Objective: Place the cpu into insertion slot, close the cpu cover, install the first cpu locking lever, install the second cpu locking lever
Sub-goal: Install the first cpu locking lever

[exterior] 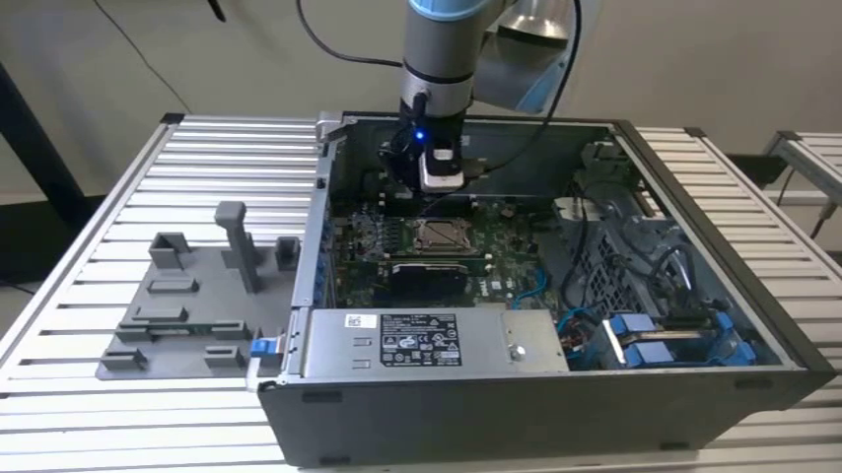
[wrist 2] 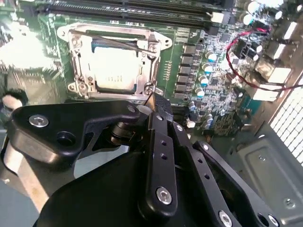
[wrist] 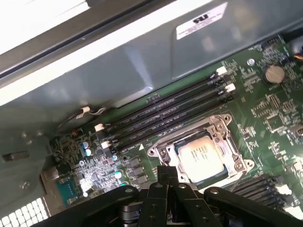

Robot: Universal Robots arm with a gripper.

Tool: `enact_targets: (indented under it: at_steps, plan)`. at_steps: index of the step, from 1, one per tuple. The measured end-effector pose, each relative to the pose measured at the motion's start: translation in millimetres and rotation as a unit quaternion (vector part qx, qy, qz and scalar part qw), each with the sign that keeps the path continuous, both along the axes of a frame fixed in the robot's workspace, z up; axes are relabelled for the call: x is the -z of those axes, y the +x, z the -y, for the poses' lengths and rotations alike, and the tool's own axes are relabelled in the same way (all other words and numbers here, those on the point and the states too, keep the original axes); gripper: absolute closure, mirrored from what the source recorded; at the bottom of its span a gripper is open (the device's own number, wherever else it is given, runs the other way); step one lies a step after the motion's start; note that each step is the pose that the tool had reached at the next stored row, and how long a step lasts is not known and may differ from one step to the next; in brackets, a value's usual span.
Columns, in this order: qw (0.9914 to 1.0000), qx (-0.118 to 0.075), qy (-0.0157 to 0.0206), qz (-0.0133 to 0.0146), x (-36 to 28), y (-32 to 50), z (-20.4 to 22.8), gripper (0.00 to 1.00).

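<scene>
The cpu lies in the insertion slot, its silver top bright under the light. The cpu cover, a silver frame, lies flat around it, with the chip showing through its window. A thin metal lever runs across the frame's far part. My gripper hangs just above the green board beside the slot's edge, its black fingers shut together with nothing between them.
The board sits inside an open grey computer case. Black memory slots run beside the socket. A red wire loops over capacitors nearby. Cables and blue drive clips fill the exterior view's right. Grey fixtures stand outside the case.
</scene>
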State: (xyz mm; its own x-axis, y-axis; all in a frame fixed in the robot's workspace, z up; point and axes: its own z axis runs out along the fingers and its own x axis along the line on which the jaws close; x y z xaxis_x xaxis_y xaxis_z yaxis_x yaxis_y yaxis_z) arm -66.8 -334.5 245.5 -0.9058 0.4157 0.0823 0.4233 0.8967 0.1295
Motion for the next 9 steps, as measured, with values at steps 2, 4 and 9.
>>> enact_targets:
  at_steps: [2, 4, 9]
  plan:
    - [0.99989, -0.015, 0.0019, 0.0033, 0.0, 0.0, 0.0, 0.89]
    - [0.99954, -0.029, 0.0038, 0.0065, 0.0, 0.0, 0.0, 0.89]
    - [0.99747, -0.069, 0.0066, 0.0137, 0.2, 0.0, 0.0, 0.89]
